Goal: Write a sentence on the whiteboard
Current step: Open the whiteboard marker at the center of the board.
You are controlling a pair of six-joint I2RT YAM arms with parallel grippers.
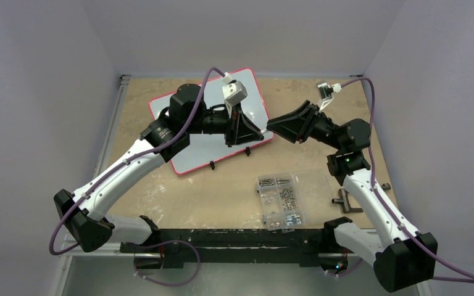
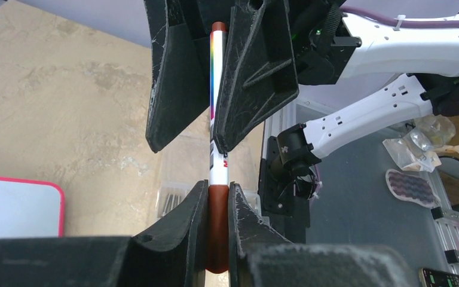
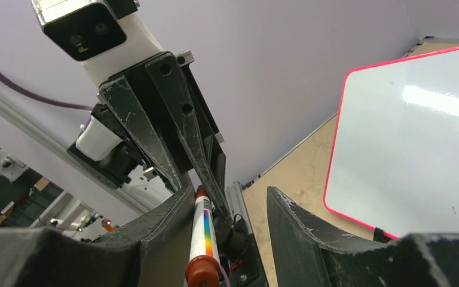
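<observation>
The whiteboard (image 1: 197,154) (image 3: 412,149) lies flat at the back of the table, red-pink rimmed. No sentence shows on its visible surface. A white marker (image 1: 264,131) (image 2: 218,119) (image 3: 204,239) with a rainbow stripe and a brown-red cap hangs in the air off the board's right edge, between both grippers. My left gripper (image 1: 256,131) (image 2: 217,185) is shut on the marker's capped end. My right gripper (image 1: 273,125) (image 3: 230,191) faces it with its jaws apart around the marker's barrel. The barrel rests against one finger (image 3: 161,221) and the other stands clear.
A clear compartmented screw box (image 1: 279,200) (image 2: 173,197) sits near the front middle of the table. A small black T-shaped part (image 1: 344,202) lies to its right. The left arm reaches across the whiteboard's left half.
</observation>
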